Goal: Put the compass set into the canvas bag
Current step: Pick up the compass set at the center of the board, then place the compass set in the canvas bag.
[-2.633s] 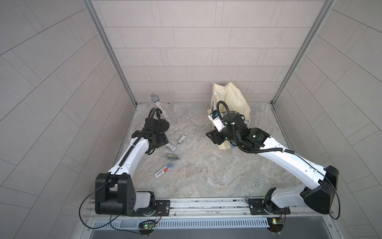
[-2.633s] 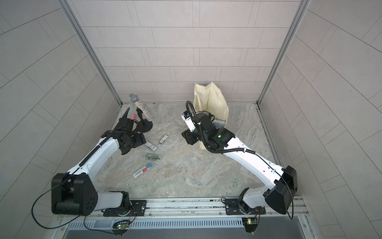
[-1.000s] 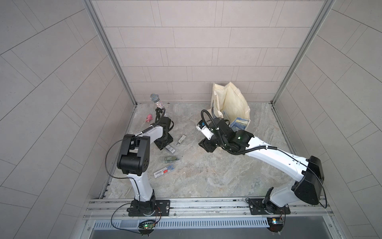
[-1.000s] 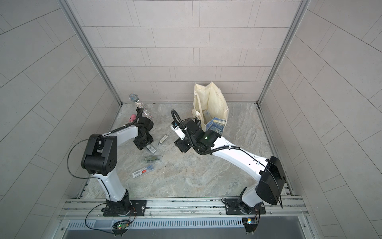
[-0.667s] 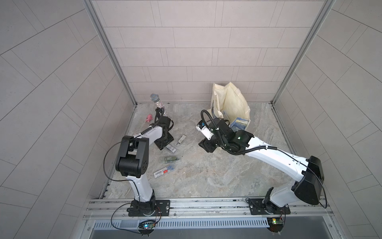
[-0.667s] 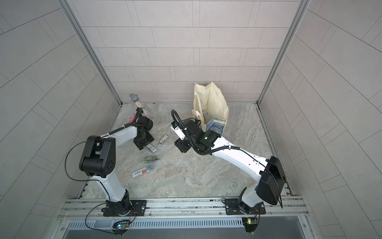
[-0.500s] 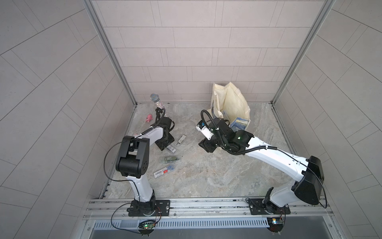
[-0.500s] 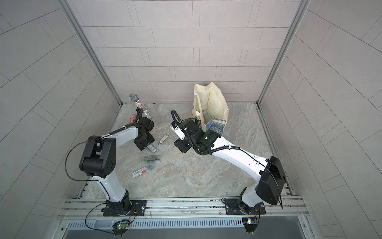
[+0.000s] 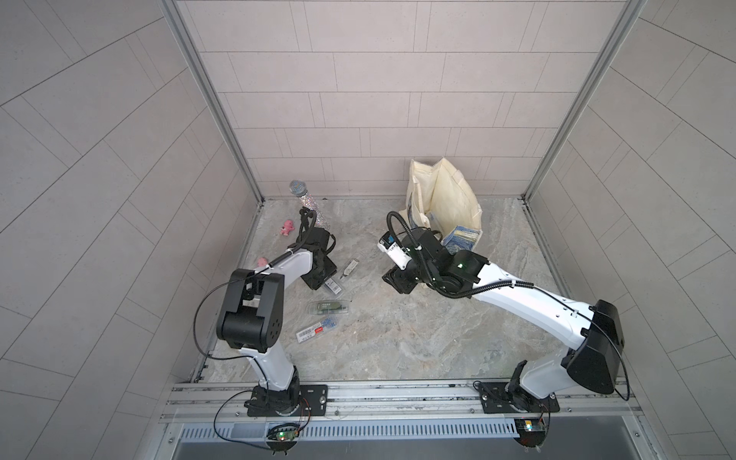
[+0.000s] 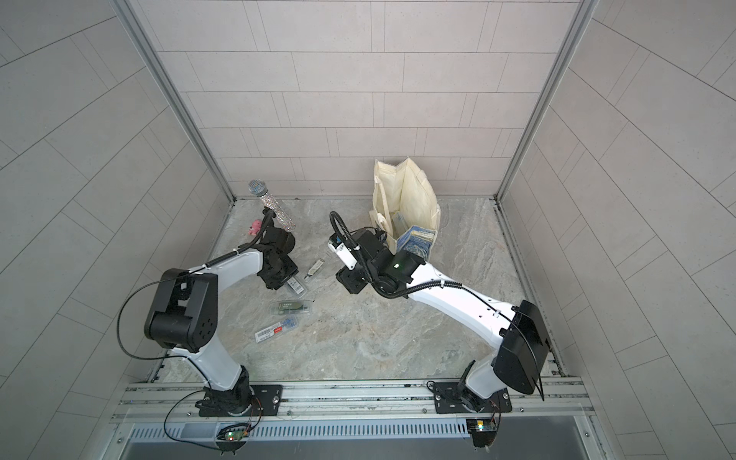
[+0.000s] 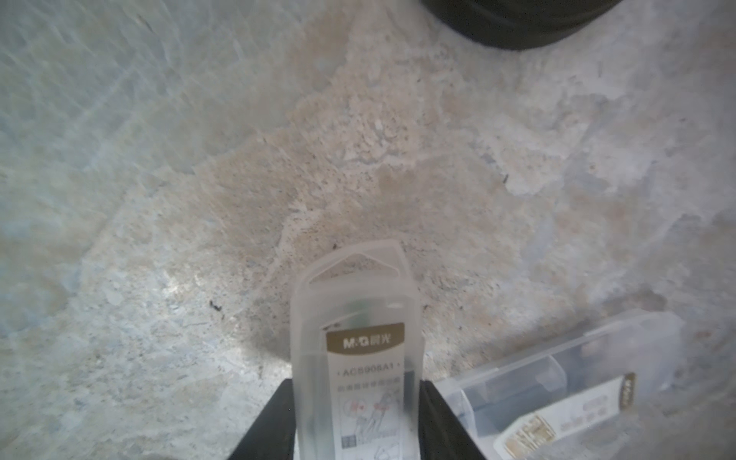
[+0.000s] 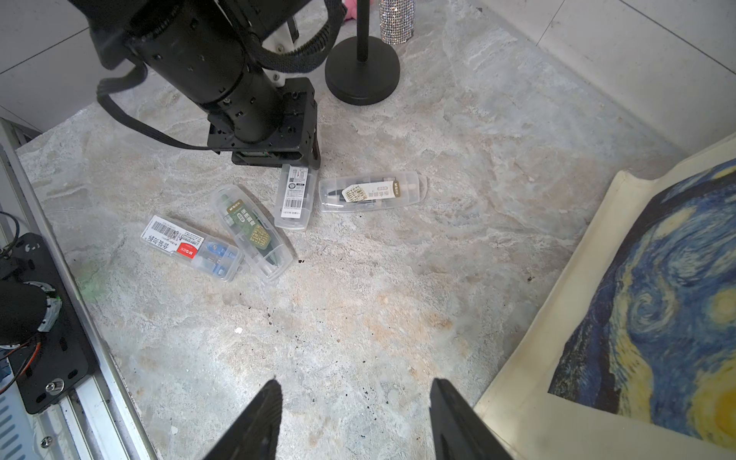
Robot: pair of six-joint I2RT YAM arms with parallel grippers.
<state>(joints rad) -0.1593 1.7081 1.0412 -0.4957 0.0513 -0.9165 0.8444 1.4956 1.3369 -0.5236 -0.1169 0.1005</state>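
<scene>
The compass set (image 11: 354,358) is a clear plastic case with a gold-brown label. It is tipped steeply, far end down, and my left gripper (image 11: 354,402) is shut on one end of it, a finger pressed to each long side. Both top views show this at left of centre: left gripper (image 9: 320,275) (image 10: 278,276), compass set (image 9: 333,286) (image 10: 294,286) (image 12: 294,197). The canvas bag (image 9: 442,203) (image 10: 406,199) stands open at the back right, cream with a blue-and-yellow swirl print (image 12: 657,318). My right gripper (image 12: 354,390) (image 9: 394,280) hangs open and empty over bare floor beside the bag.
Three more clear cases lie near the held one (image 12: 372,193) (image 12: 251,233) (image 12: 191,247). A glittery microphone (image 9: 306,199) on a black stand with a round base (image 12: 361,75) rises behind the left gripper. Two small pink toys (image 9: 287,228) (image 9: 263,261) lie by the left wall.
Over the last second the left jaws have closed onto the compass set. Before that the right arm swung from the bag toward the middle; since then it has stayed still.
</scene>
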